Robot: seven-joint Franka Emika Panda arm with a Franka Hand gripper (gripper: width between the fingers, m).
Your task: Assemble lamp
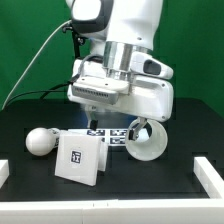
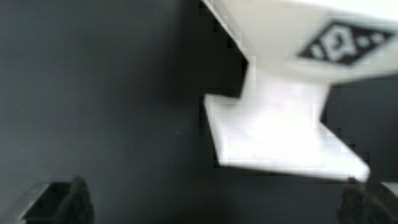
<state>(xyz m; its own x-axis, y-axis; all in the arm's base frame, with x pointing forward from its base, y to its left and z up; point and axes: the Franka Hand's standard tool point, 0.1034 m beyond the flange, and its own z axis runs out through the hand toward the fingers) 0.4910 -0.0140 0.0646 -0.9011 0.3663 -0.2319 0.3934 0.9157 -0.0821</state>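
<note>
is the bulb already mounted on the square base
No, the bulb lies apart from the base, off toward the exterior view's left of it.

On my feed I see a plain green backdrop [image 1: 30, 40] behind an evenly lit matte black table [image 1: 160, 190], with a low white rail [image 1: 208, 178] at the exterior view's right edge and a second rail [image 1: 4, 172] at its left.

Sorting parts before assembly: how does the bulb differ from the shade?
The bulb is a small closed ball; the shade is bigger, hollow, lying on its side. The bulb sits at the exterior view's left of the base, the shade at its right. Both are matte white.
</note>
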